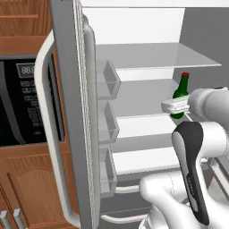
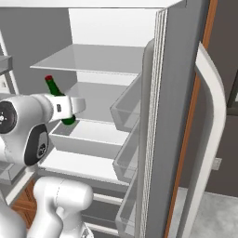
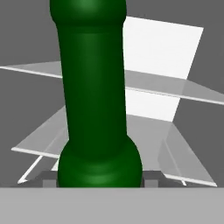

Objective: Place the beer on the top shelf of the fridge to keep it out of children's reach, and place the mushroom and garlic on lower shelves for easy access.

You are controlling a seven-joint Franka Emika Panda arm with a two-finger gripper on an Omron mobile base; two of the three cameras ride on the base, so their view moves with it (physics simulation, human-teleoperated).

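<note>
One beer sits clamped in the gripper inside the fridge, seemingly above a lower shelf; three door bins show.

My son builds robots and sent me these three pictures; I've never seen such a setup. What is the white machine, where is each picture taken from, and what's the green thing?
All three pictures are computer-rendered. The white machine is a robot arm on a drivable base, facing an open fridge. Two cameras ride on the base, behind the arm to its left and right. The third sits on the hand, looking along the gripper. The green thing is the beer, a slim bottle with a red cap. The gripper is shut on its body, holding it upright inside the fridge, below the top shelf. The other shelves look bare. A black oven sits beside the fridge.
</note>
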